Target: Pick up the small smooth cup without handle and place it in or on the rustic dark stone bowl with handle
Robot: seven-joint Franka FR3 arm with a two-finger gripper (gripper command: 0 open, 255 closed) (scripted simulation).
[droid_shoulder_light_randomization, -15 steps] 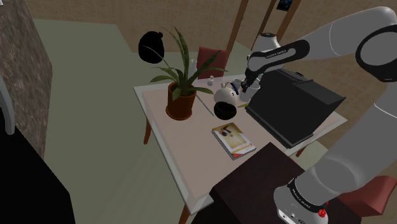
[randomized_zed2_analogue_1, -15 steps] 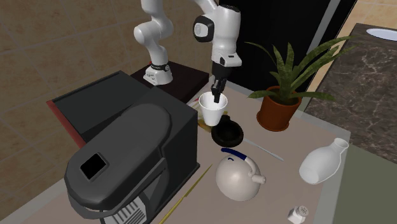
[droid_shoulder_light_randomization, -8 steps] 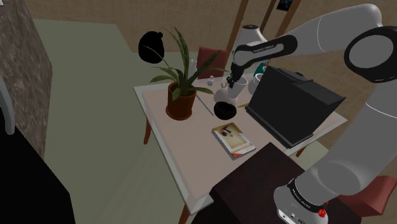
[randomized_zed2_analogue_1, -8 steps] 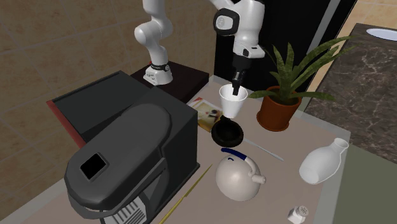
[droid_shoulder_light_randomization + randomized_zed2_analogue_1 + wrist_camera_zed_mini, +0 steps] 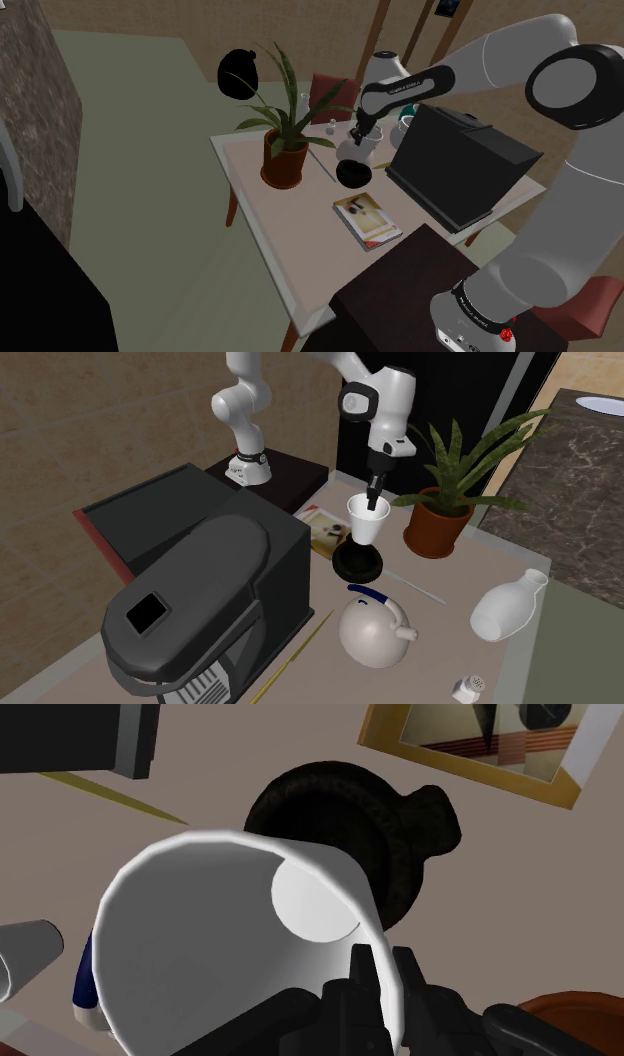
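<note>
One cup poised over the bowl
The gripper was clamped on the white cup's rim. The cup hung upright beneath the gripper, and the dark bowl lay almost straight below, slightly off-centre.

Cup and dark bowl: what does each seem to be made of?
The cup is drawn plain white, smooth and matte, without texture, so ceramic or plastic is left open. The bowl is dull black with a rough, pitted rim and lumpy handle, suggesting stone or cast iron.
</note>
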